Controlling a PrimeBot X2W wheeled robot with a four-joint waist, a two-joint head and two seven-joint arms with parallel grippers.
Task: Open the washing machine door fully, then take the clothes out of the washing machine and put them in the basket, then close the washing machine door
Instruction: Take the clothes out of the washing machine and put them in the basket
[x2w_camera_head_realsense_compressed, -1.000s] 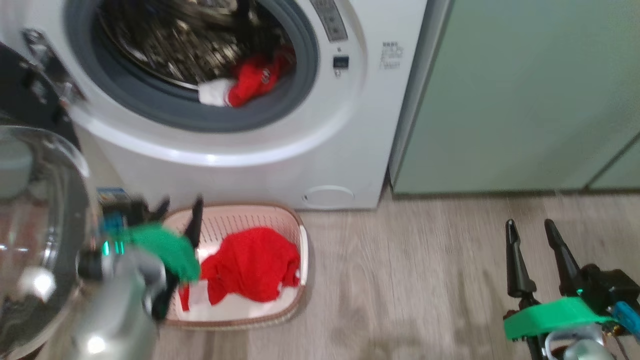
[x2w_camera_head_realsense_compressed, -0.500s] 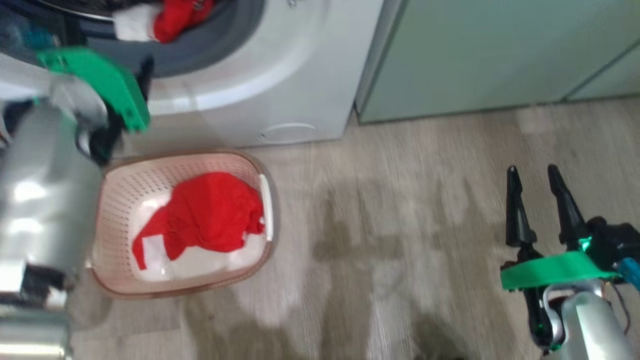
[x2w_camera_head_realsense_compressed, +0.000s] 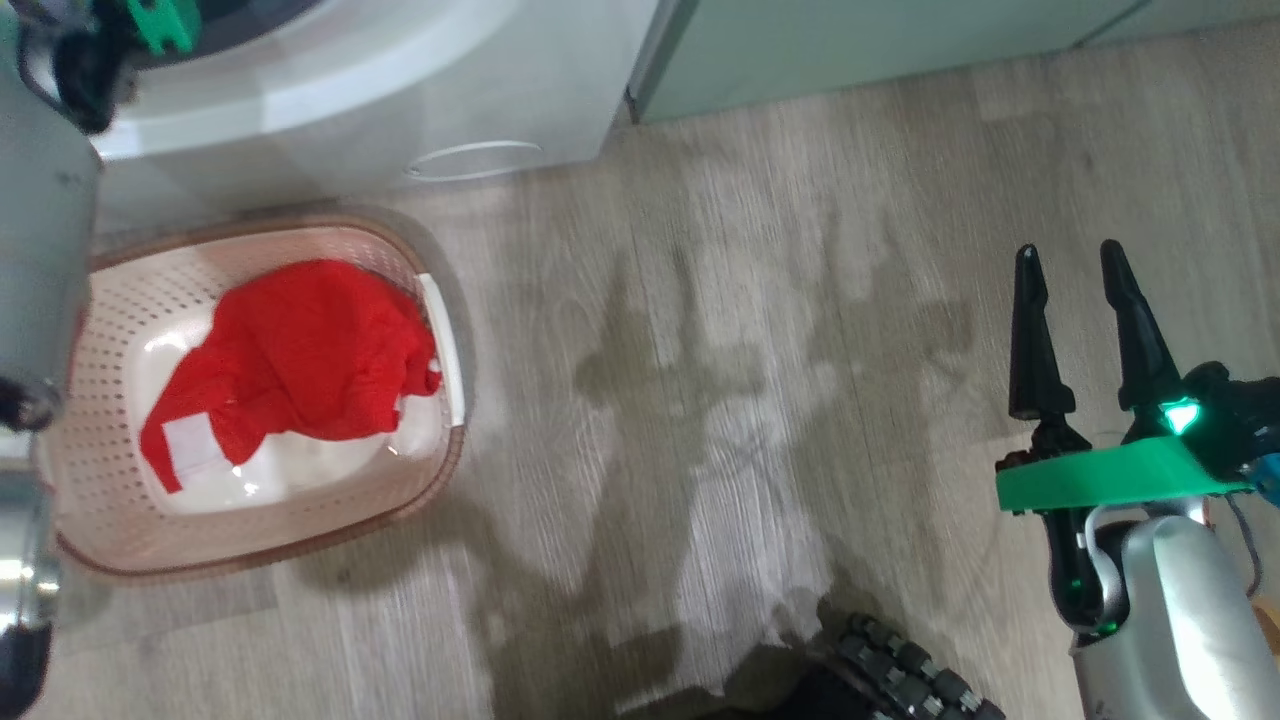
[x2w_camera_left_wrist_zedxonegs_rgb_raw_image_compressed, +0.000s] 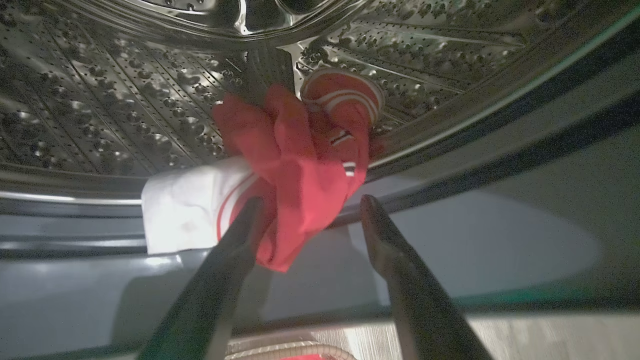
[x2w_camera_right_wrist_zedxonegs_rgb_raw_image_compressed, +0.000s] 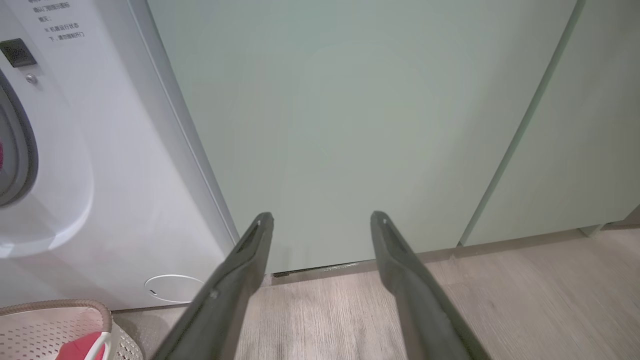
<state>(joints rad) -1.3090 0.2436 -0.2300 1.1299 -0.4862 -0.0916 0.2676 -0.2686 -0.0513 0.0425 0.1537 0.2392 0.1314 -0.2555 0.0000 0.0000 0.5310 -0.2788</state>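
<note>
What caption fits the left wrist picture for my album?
Open left gripper pointing at the red clothes in the drum.

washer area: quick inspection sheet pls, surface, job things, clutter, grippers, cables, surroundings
surface: wood-look floor, arm shadows across it
job's things: basket on the floor before the washing machine, one red garment inside; a red-and-white garment hangs over the lip of the drum
clutter: dark ribbed part at the head view's bottom edge, likely the robot's own base
grippers: left gripper open, fingertips either side of the hanging garment, not closed; right gripper open, empty, above the floor
cables: thin dark wire at the right wrist
surroundings: pale green cabinets beside the washer
</note>
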